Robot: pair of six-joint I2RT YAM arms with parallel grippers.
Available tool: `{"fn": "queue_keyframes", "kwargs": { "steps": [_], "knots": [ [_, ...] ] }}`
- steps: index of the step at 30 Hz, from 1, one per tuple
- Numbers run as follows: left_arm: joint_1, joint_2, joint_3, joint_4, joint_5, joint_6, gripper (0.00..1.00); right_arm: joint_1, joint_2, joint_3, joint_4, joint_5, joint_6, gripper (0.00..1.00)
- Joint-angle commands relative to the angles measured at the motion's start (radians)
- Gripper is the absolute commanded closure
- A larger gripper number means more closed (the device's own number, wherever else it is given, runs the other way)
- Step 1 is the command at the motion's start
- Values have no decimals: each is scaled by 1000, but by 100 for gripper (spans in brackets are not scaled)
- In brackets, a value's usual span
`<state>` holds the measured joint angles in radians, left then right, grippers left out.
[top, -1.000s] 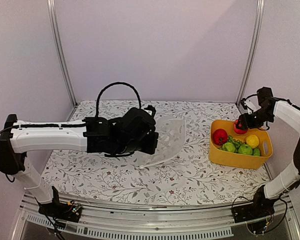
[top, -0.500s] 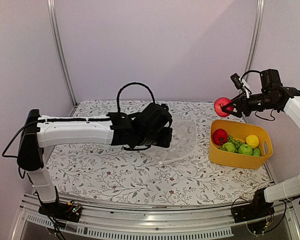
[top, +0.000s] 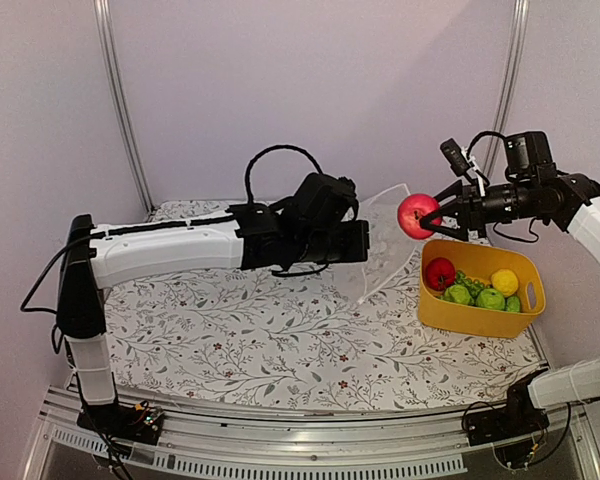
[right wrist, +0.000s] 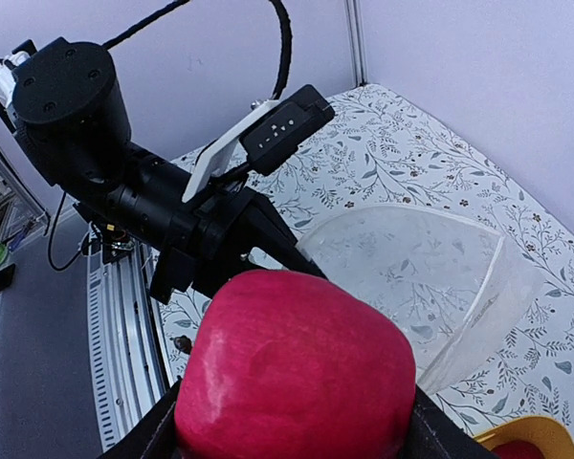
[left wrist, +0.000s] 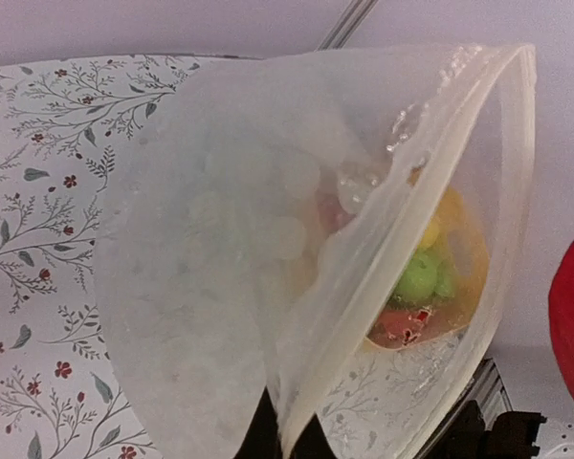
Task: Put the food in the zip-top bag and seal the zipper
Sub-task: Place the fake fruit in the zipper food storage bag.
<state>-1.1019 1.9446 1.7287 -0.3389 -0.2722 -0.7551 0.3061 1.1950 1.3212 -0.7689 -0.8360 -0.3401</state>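
Note:
My left gripper (top: 365,243) is shut on the edge of the clear zip-top bag (top: 385,240) and holds it in the air, mouth toward the right. In the left wrist view the bag (left wrist: 297,249) fills the frame, its zipper rim (left wrist: 517,163) open. My right gripper (top: 432,214) is shut on a red apple (top: 414,215) just right of the bag's mouth; the apple fills the lower middle of the right wrist view (right wrist: 297,373). More food lies in the yellow tub (top: 475,318): a red ball (top: 440,272), green balls (top: 477,296) and a yellow ball (top: 504,282).
The floral tablecloth (top: 260,340) covers the table. Metal frame posts (top: 120,100) stand at the back corners. The left arm (top: 170,255) stretches across the middle of the table at mid height.
The left gripper lifted the bag off the table and carried it up and to the right. The right gripper took the red apple out of the tub and moved it left toward the bag's mouth.

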Motion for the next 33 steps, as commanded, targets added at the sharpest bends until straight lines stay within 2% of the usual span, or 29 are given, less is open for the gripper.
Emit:
{"fn": "queue_keyframes", "kwargs": {
  "steps": [1,4,9,17,19,21,24,25,33],
  "knots": [
    [11,-52,-61,124,63,-92,100,26,25,-3,82,96,68,58],
    [11,-85,-119,189,98,-128,100,40,41,-18,135,206,119,57],
    [9,-99,-187,262,126,-162,100,94,96,-25,132,247,127,56],
    [10,-83,-200,323,146,-181,100,159,133,-77,174,419,139,55],
    [9,-82,-192,317,149,-176,100,159,135,-73,182,457,143,50],
    [11,-83,-180,303,150,-168,100,159,134,-75,183,458,140,40],
    [12,-85,-173,292,147,-161,100,159,129,-79,173,424,133,11],
    [12,-87,-175,292,146,-161,100,159,128,-77,164,407,131,7],
    [26,-110,-222,293,136,-174,100,160,87,7,73,246,111,5]
  ]
}}
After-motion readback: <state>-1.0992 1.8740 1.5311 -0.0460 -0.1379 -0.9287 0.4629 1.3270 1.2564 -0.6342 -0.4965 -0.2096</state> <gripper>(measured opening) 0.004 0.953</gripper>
